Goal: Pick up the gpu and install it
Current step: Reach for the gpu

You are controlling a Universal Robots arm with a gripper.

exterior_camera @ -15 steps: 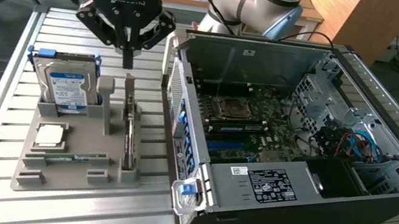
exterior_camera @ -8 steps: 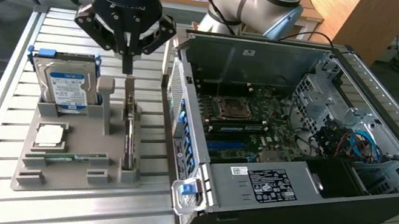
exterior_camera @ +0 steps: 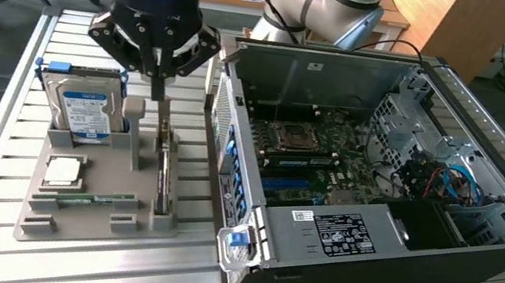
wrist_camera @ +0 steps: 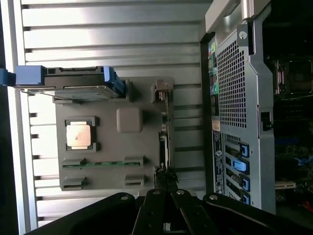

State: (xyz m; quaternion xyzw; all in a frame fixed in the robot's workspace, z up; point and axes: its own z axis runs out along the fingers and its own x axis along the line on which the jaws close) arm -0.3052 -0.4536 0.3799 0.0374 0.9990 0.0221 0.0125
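Observation:
The gpu [exterior_camera: 163, 173] stands on edge in a slot along the grey holder tray [exterior_camera: 82, 224], on the side nearest the computer case. The wrist view shows the gpu [wrist_camera: 165, 139] edge-on as a thin dark strip. My gripper [exterior_camera: 156, 93] hangs straight down over the card's near end with its fingers shut together. In the wrist view my gripper [wrist_camera: 166, 188] converges right at the end of the card. I cannot tell whether the tips touch the card. The card still sits in its slot.
The open computer case [exterior_camera: 377, 202] lies at the exterior view's right, with its motherboard [exterior_camera: 324, 150] exposed. The tray also holds a hard drive [exterior_camera: 84, 108], a processor chip [exterior_camera: 63, 170] and a memory stick [exterior_camera: 92, 199]. A grey post [exterior_camera: 132, 132] rises beside the card.

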